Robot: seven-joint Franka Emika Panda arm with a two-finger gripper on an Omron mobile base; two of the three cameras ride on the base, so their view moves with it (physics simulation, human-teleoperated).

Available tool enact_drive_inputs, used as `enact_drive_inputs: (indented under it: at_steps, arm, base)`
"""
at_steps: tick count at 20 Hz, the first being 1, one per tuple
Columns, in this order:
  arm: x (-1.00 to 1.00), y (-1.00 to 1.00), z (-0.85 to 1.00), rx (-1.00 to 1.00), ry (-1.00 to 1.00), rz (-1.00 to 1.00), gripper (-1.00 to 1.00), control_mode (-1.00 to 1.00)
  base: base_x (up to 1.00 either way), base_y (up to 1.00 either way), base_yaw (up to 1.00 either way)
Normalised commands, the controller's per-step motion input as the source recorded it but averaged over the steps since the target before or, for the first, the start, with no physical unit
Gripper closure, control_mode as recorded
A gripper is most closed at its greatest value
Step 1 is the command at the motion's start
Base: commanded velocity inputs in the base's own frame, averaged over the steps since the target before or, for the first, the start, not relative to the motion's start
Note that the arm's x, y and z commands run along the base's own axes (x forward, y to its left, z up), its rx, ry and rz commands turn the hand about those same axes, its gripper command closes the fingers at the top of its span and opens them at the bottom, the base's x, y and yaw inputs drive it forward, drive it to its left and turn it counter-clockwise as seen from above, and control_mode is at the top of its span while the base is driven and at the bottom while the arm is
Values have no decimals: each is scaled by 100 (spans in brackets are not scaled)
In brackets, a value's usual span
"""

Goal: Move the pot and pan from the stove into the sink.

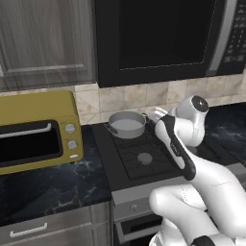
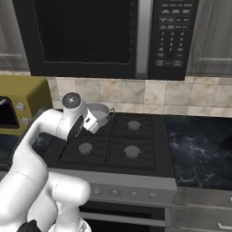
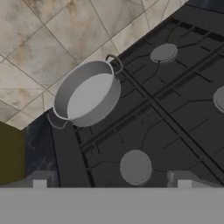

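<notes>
A: Hovering over the stove point(image 2: 118, 145), arm bent forward, gripper point(image 3: 111, 177) above the left burners with jaws spread as wide as they go. Nothing between them.

B: Pot?

A: Pot point(image 1: 127, 124) sits on the back-left burner, upright, close to the tiled wall. Pale inside, looks empty. In the hand view it lies up and left of the fingertips point(image 3: 40, 180), well apart from them. One loop handle points toward the right burners, the other toward the counter point(image 1: 53, 185).

B: Any contact?

A: None. In the right base view the hand partly covers the pot, but that is overlap only; the hand view shows a clear gap.

B: Pan? Sink?

A: Can't place either from these views. The other three burners are bare grates. Toaster oven point(image 1: 36, 132) stands left of the stove, microwave point(image 2: 104, 36) above.

B: So progress?

A: My read: the pot leg is at its start. Pot not yet grasped, not yet lifted. Left to do, by judgement: close in on the rim or a loop handle, grip, lift clear of the grate, carry to the sink, release. Then the pan.

B: Risks?

A: Rim is thin and round; an off-centre pinch could tip it. The wall behind leaves little room on that side.
</notes>
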Motion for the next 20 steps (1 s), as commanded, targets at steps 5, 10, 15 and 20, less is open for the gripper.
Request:
enact_drive_inputs:
  at_steps: [5, 10, 15, 20]
  arm:
    - [64, 3, -18, 0, 7, 0, -100, -100]
    - [65, 5, -17, 0, 8, 0, -100, -100]
    - [59, 3, -17, 0, 8, 0, -100, -100]
    - [27, 0, -19, 0, 3, 0, -100, -100]
  base:
    - [0, 0, 0]
    - [0, 0, 0]
    - [0, 0, 0]
    - [0, 0, 0]
